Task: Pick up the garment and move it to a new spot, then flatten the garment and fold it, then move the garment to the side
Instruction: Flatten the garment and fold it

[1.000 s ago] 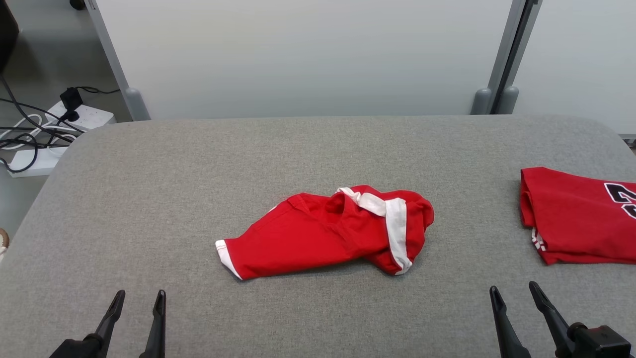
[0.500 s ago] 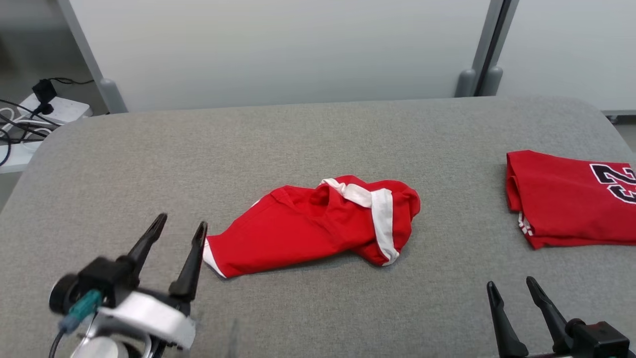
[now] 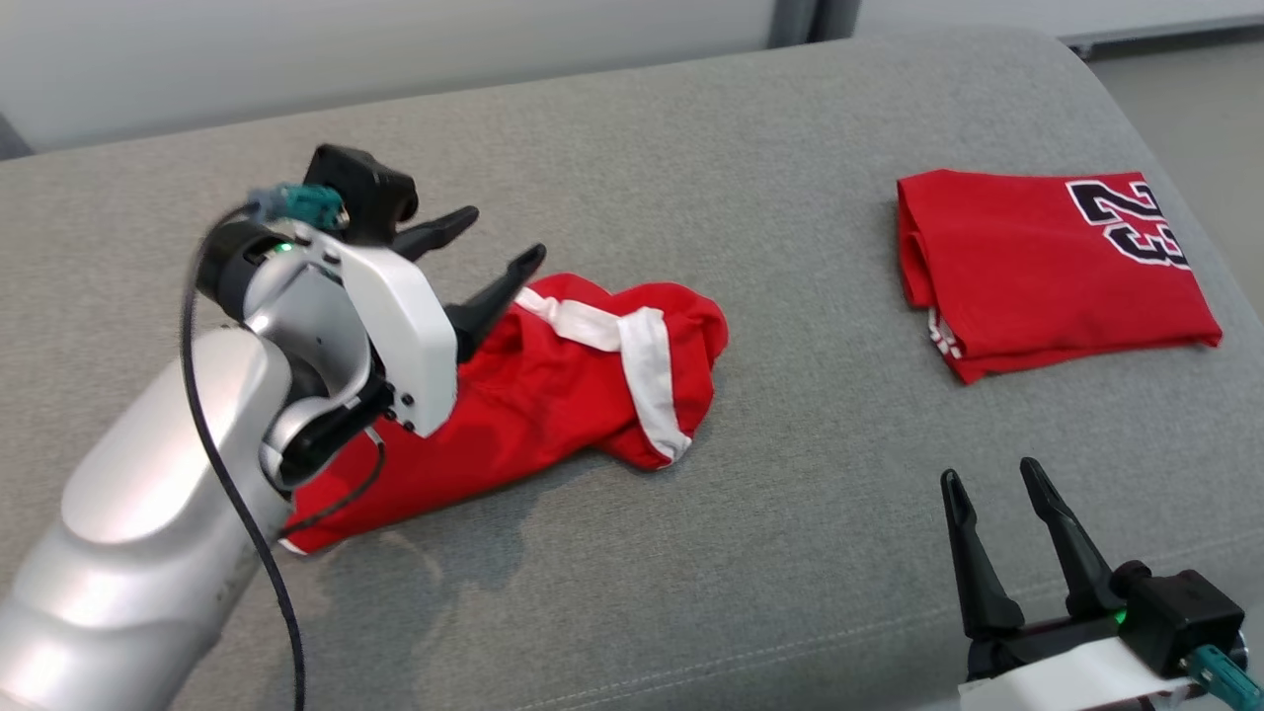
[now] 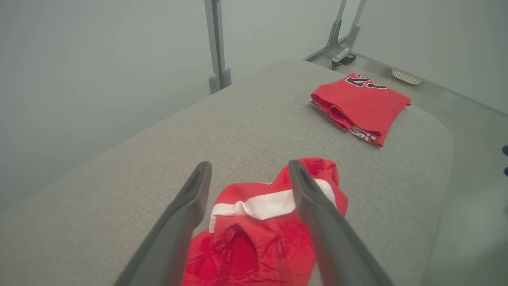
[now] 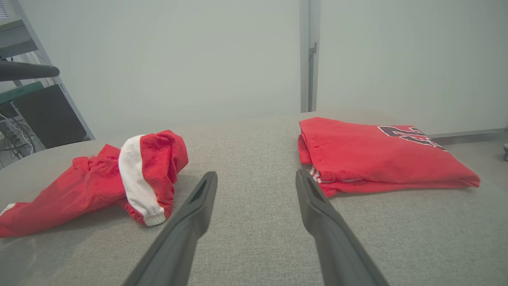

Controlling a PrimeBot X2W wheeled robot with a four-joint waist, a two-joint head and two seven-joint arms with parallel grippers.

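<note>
Nearest, the right tool [image 3: 990, 470] stands wide open over bare surface [image 3: 790, 474], holding nothing. Further in, the left tool [image 3: 506, 231] is also spread wide and empty, its fingers straddling the white band of the crumpled red garment [image 3: 573, 385] mid-surface; whether they touch it I cannot tell. A folded jersey [image 3: 1047, 267] lies far right.
</note>
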